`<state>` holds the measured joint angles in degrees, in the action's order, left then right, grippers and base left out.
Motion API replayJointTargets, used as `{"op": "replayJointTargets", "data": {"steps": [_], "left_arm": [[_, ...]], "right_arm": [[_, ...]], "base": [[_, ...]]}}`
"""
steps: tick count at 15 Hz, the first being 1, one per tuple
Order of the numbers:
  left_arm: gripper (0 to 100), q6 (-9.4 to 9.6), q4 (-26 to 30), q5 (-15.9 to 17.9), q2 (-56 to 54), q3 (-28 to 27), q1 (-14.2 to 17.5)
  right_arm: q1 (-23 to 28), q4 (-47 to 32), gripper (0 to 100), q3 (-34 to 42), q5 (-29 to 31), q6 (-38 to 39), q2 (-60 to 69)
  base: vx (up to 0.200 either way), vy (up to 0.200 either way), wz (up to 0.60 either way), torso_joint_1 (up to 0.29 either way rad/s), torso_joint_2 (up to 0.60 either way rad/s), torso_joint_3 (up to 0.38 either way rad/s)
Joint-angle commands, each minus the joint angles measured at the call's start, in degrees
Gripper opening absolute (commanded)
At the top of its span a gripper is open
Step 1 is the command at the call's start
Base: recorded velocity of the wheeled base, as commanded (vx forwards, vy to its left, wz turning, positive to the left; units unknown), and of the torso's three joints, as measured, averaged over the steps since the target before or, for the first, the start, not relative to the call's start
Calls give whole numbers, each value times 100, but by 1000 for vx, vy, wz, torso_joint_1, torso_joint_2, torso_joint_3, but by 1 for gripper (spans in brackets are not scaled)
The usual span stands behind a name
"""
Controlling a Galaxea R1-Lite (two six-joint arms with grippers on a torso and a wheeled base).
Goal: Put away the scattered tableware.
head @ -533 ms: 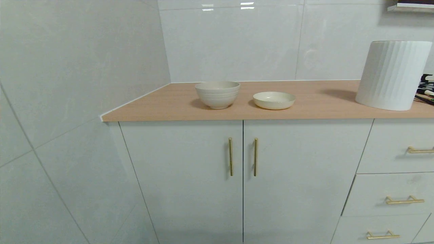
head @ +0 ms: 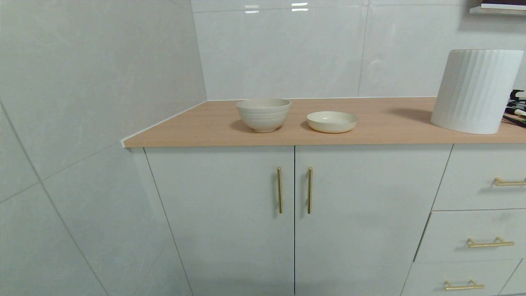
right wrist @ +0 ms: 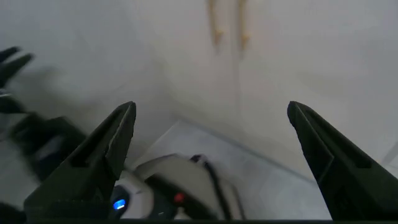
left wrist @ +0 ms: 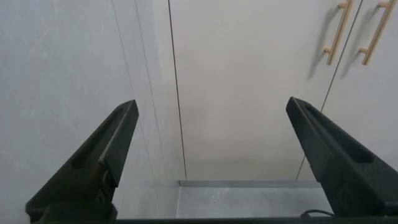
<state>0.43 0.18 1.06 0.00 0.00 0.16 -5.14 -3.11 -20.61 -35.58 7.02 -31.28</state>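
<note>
Left gripper [left wrist: 210,104] hung wide open, nothing between its fingers. Right gripper [right wrist: 210,106] was open and empty too, both low before the cabinet doors [left wrist: 249,93]. Bowl [head: 263,114] and dish [head: 332,121] sat side by side on the counter [head: 390,127], well above both grippers.

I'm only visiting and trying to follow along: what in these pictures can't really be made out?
- Head view: inside of the cupboard, behind shut doors.
- Head view: dark items at the right edge, cut off there and partly behind the white canister.
- Head view: inside of the bowl, hidden by its near wall.
- Right wrist view: the door handles, blurred.
</note>
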Motion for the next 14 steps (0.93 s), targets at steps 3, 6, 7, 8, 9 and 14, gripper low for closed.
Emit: {"op": "replayJointTargets", "data": {"steps": [3, 6, 7, 8, 9, 14], "left_arm": [[100, -8, -1, -1, 0, 0, 2], [100, -8, -1, -1, 0, 0, 2], [100, 1, -1, -1, 0, 0, 2], [100, 1, -1, -1, 0, 0, 2], [100, 1, -1, -1, 0, 0, 2], [100, 1, -1, -1, 0, 0, 2]], "right_arm": [[-1340, 1489, 100, -1059, -63, 150, -3341], [-1700, 2429, 100, -1639, 139, 326, -4808], [-1867, 2499, 100, -1999, 148, 335, -5345], [-1973, 2499, 100, -2272, 148, 396, -5696], [-2113, 2499, 100, -2544, 148, 616, -5995], [-2184, 2833, 100, -3282, 122, 1038, -7146]], "base": [[0, 0, 0, 0, 0, 0], [0, 0, 0, 0, 0, 0], [0, 0, 0, 0, 0, 0], [0, 0, 0, 0, 0, 0], [0, 0, 0, 0, 0, 0], [0, 0, 0, 0, 0, 0]]}}
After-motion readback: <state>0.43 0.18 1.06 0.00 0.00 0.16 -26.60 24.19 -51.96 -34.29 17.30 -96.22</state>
